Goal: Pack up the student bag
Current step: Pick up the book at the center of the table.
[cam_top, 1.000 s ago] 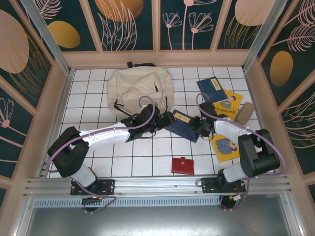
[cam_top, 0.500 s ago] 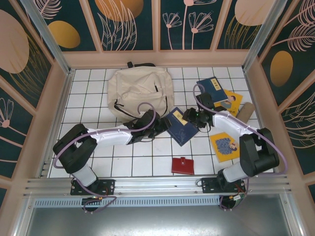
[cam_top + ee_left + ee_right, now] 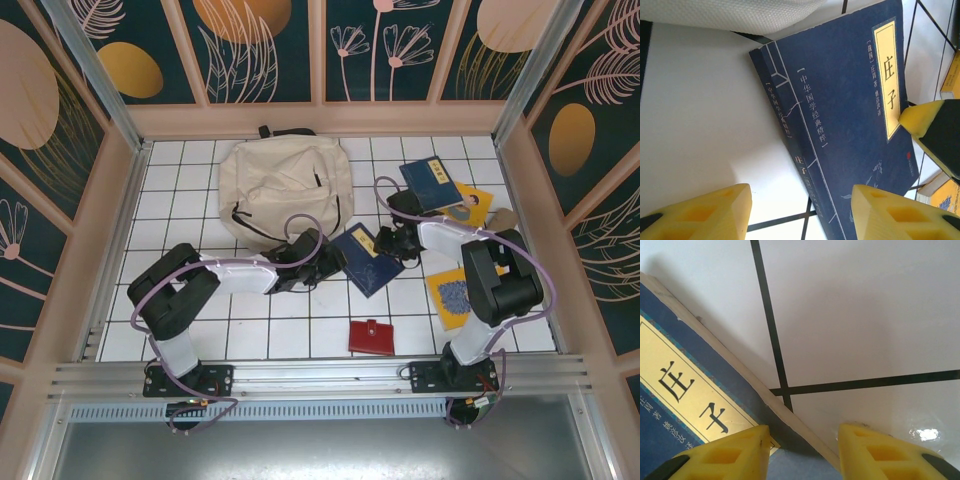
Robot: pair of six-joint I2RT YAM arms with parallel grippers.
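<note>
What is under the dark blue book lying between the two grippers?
The dark blue book lies on the white tiled table; bare tile shows along its edges. Anything directly beneath it is covered by the book itself.

Four books (image 3: 366, 258), one student bag (image 3: 285, 185), one wallet (image 3: 371, 336), one pouch (image 3: 505, 215).

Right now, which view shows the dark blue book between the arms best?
Left wrist: dark blue book close up, cover text and spine sharp. Top external has it whole but small; right wrist, one corner with the yellow label.

The yellow label (image 3: 888, 80) on the dark blue book (image 3: 840, 140) reads 庄子; its cover, 中华国学经典精粹.
</note>
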